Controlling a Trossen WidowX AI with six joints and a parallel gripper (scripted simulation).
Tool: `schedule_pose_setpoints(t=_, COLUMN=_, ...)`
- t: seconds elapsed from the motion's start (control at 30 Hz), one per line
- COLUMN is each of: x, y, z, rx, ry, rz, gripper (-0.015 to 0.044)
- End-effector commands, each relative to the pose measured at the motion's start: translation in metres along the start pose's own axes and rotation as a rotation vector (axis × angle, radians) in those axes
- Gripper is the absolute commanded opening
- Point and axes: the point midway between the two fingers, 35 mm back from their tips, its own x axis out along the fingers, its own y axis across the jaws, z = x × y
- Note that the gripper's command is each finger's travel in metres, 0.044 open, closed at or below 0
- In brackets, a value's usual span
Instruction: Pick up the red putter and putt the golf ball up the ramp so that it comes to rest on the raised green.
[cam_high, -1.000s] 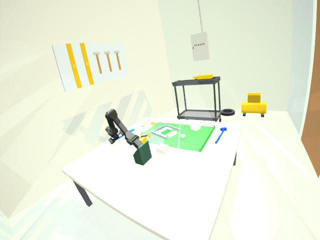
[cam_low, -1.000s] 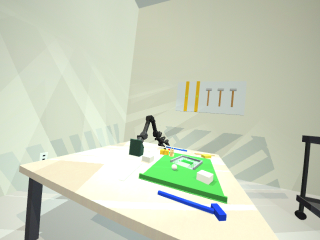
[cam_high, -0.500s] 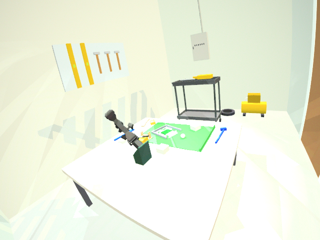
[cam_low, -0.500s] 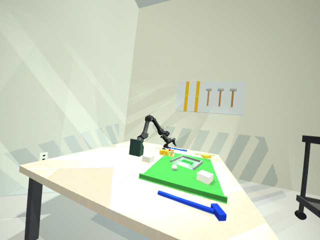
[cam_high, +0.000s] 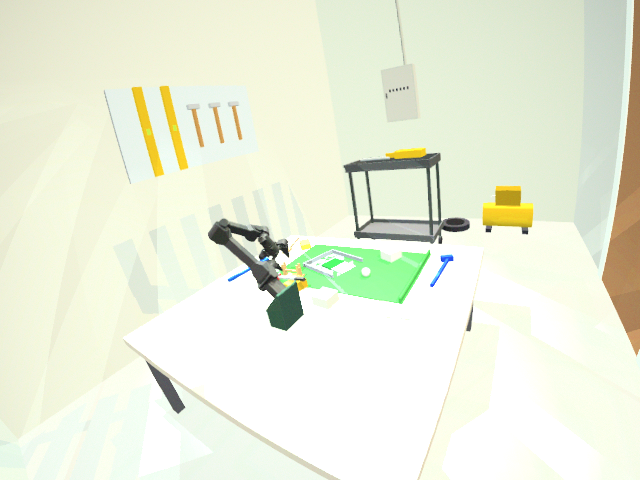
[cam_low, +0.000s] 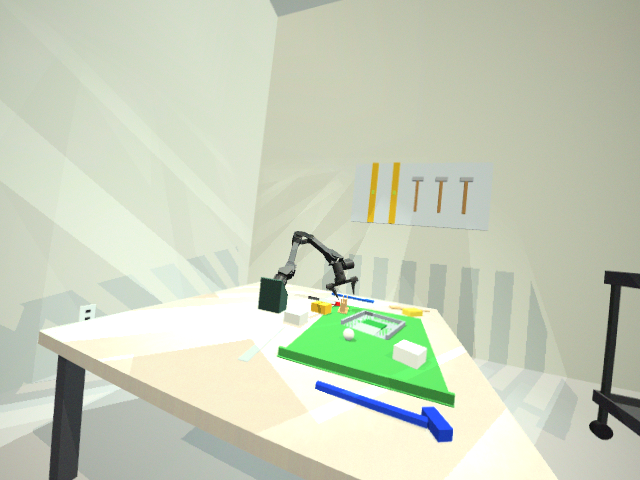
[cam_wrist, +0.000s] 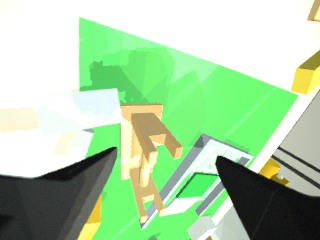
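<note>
Hovering above the near corner of the green mat (cam_low: 361, 356), the gripper (cam_low: 341, 285) points downward with its two dark fingers spread wide apart and nothing between them. Seen from the wrist, a small tan wooden figure (cam_wrist: 145, 150) stands on the mat directly below the gap between the fingers, apart from both.

The arm (cam_high: 242, 253) rises from a dark green base block (cam_high: 285, 308) on the white table (cam_high: 320, 382) and folds over toward the mat. The golf ball (cam_low: 349, 334), white, rests on the mat just outside the grey-walled frame (cam_low: 374, 324) that surrounds the raised green (cam_low: 369, 326). A white block (cam_low: 409, 353) sits on the mat well apart from the ball, toward the far end.

The red putter shows only as a small red spot (cam_low: 337, 304) beside the tan figure and a yellow block (cam_low: 321, 307), at the mat's edge nearest the arm; its shaft cannot be made out with certainty. A blue hammer-shaped tool (cam_low: 385, 408) lies on the table beyond the mat's opposite end, and a thin blue bar (cam_low: 354, 298) lies on the table behind the gripper. A second white block (cam_low: 295, 316) rests on the table just beside the mat, near the base.
</note>
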Motion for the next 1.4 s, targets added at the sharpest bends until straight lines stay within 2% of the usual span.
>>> schedule_pose_setpoints(t=0.0, x=0.004, y=0.005, z=-0.052, rx=0.015, ry=0.083, rz=0.092, gripper=0.0440)
schedule_pose_setpoints(t=0.27, x=-0.018, y=0.042, z=-0.168, rx=0.132, ry=0.160, rz=0.316, gripper=0.0440)
schedule_pose_setpoints(t=0.5, x=-0.051, y=0.092, z=-0.222, rx=0.300, ry=0.037, rz=0.444, gripper=0.0440)
schedule_pose_setpoints(t=0.67, x=-0.072, y=0.120, z=-0.232, rx=0.410, ry=-0.105, rz=0.450, gripper=0.0440)
schedule_pose_setpoints(t=0.8, x=-0.072, y=0.120, z=-0.232, rx=0.414, ry=-0.111, rz=0.449, gripper=0.0440)
schedule_pose_setpoints(t=1.37, x=-0.030, y=0.139, z=-0.224, rx=0.414, ry=-0.113, rz=0.448, gripper=0.0440)
